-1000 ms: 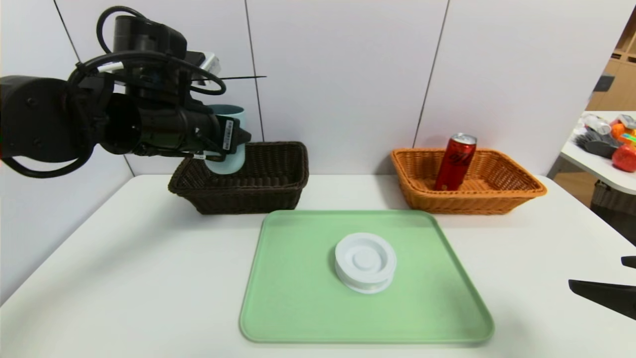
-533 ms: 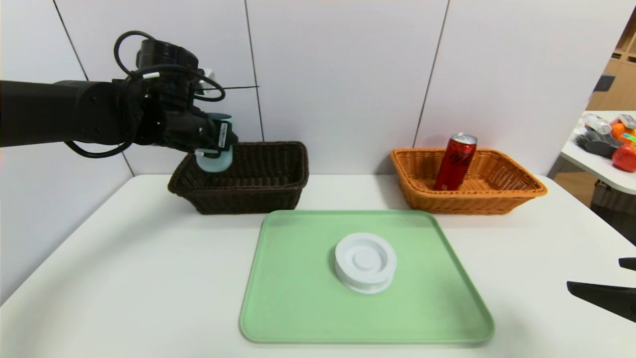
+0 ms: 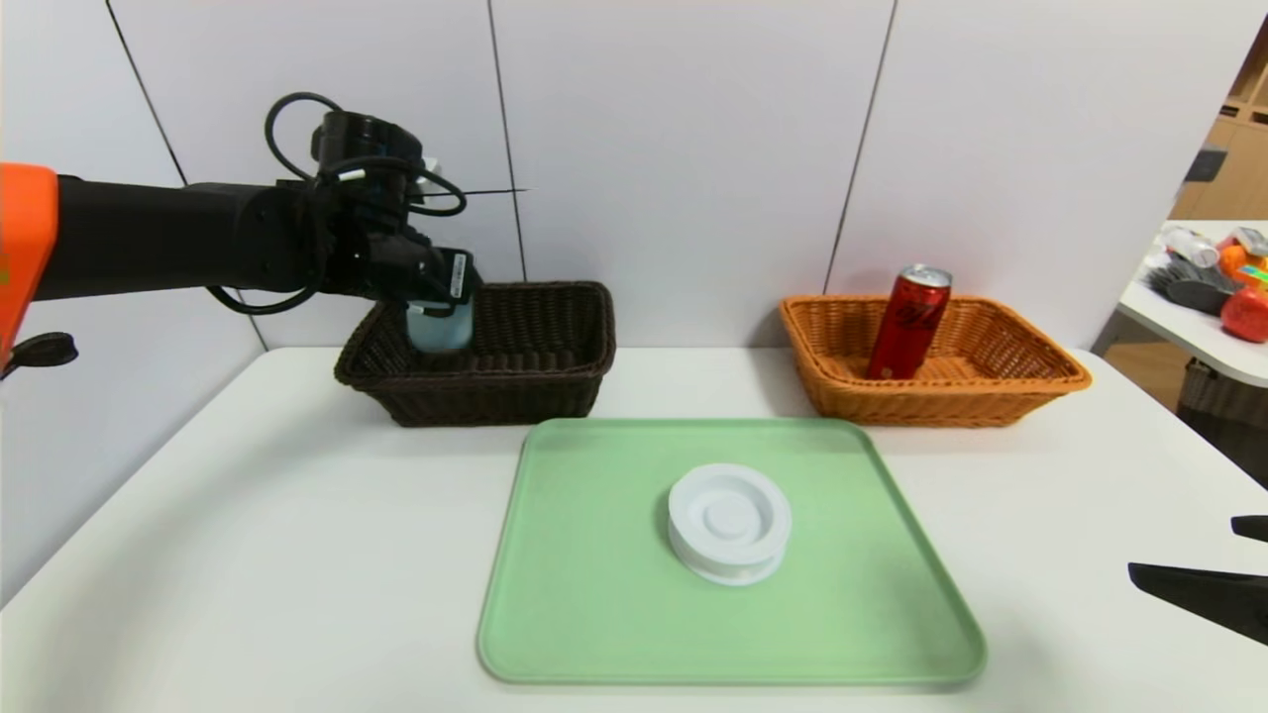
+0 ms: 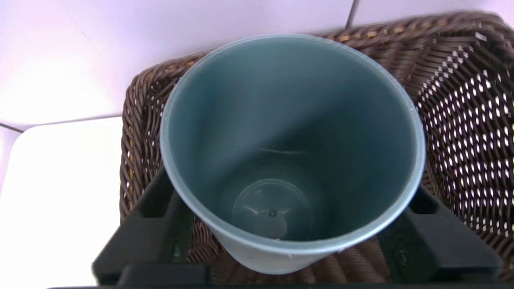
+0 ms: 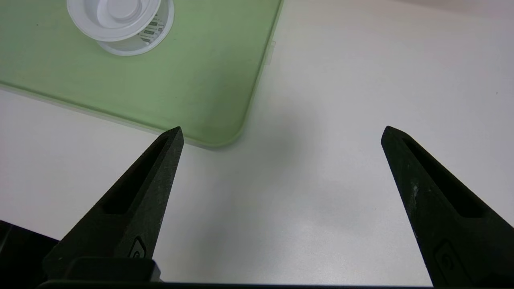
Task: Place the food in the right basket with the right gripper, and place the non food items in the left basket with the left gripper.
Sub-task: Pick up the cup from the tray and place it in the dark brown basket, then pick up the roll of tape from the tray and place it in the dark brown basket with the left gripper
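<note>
The blue-grey cup [image 3: 439,332] [image 4: 289,120] stands upright inside the dark brown left basket [image 3: 535,381] [image 4: 461,100], at its left end. My left gripper [image 3: 441,307] [image 4: 281,192] reaches in from the left and sits around the cup. The white spool-like disc [image 3: 729,523] [image 5: 120,20] lies flat in the middle of the green tray [image 3: 594,594]. The red can [image 3: 908,322] leans inside the orange-tan right basket [image 3: 991,386]. My right gripper [image 3: 1187,545] [image 5: 281,132] hovers open and empty over the table beyond the tray's near right corner.
Both baskets stand at the table's back, against the white wall. A second table [image 3: 1209,327] with colourful clutter is at the far right. The green tray [image 5: 209,80] lies between the baskets and the table's front edge.
My left arm has stretched forward and lowered the cup from above the left basket's rim down into the basket. The right gripper, disc and can have not moved.
</note>
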Motion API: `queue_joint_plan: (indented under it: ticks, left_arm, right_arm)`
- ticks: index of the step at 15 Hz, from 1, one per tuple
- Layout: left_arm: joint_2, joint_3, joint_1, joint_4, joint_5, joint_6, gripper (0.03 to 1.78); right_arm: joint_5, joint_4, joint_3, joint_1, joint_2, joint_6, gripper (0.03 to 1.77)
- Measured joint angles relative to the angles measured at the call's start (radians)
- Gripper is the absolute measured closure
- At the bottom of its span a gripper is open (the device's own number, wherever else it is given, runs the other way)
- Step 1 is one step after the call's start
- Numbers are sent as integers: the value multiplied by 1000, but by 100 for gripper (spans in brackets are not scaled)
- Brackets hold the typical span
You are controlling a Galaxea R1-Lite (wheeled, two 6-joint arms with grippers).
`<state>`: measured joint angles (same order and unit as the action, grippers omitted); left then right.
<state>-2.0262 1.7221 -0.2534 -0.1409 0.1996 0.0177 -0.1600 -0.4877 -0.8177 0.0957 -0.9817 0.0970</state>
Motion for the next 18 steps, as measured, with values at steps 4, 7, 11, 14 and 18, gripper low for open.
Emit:
queue_joint_plan:
  ticks: [4,7,11,14,18]
  left_arm:
    - [-16,14,0,-1,1,3,36]
    - [-16,14,-1,-5,1,1,28]
    - [4,41,-15,-9,11,-5,21]
    - [33,48,-40,-10,13,-5,18]
    - [60,45,-77,-29,14,-4,15]
  right_arm:
    - [2,3,0,-1,-4,1,10]
    - [11,-1,-2,-4,-11,2,10]
    - [14,-1,-2,-11,-20,0,10]
    - [14,0,-6,-14,-20,0,10]
    - [14,-3,-7,-17,-17,-1,10]
